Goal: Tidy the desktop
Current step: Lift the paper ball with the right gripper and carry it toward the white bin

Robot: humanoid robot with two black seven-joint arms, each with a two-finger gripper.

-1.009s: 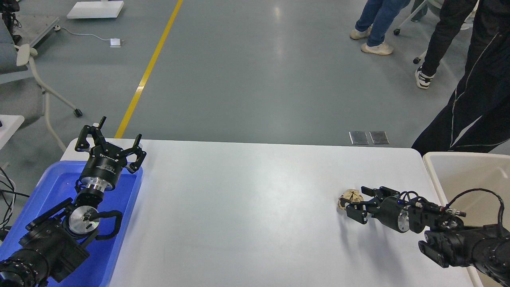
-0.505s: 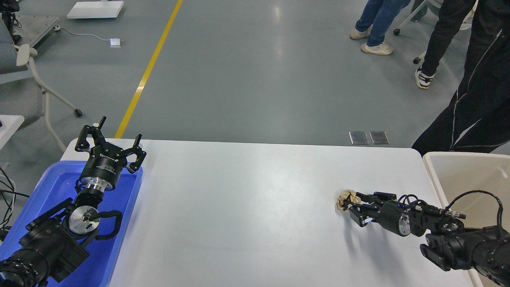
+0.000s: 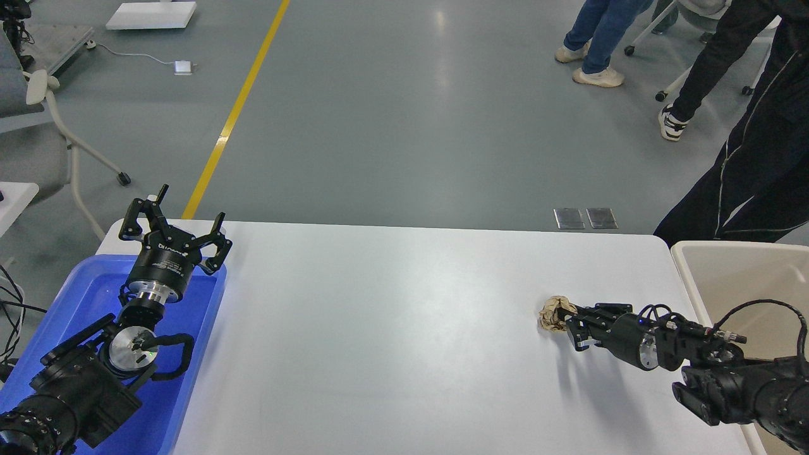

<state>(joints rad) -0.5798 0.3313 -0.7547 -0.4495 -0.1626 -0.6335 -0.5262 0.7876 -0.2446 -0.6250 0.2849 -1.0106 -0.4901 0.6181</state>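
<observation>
The desktop (image 3: 392, 328) is a wide glossy white tabletop. A small crumpled tan paper ball (image 3: 552, 312) sits near its right side. My right gripper (image 3: 564, 319) reaches in from the lower right and is shut on the paper ball, holding it at the surface. My left gripper (image 3: 172, 226) is open and empty, held level over the far end of the blue tray at the left.
A blue plastic tray (image 3: 82, 297) lies at the table's left edge under my left arm. A beige-white bin (image 3: 727, 272) stands just off the right edge. People stand on the grey floor beyond the far right corner. A chair stands far left.
My right gripper closed on the paper ball and has drawn it a little to the right. The left arm has not moved. The people behind shifted.
</observation>
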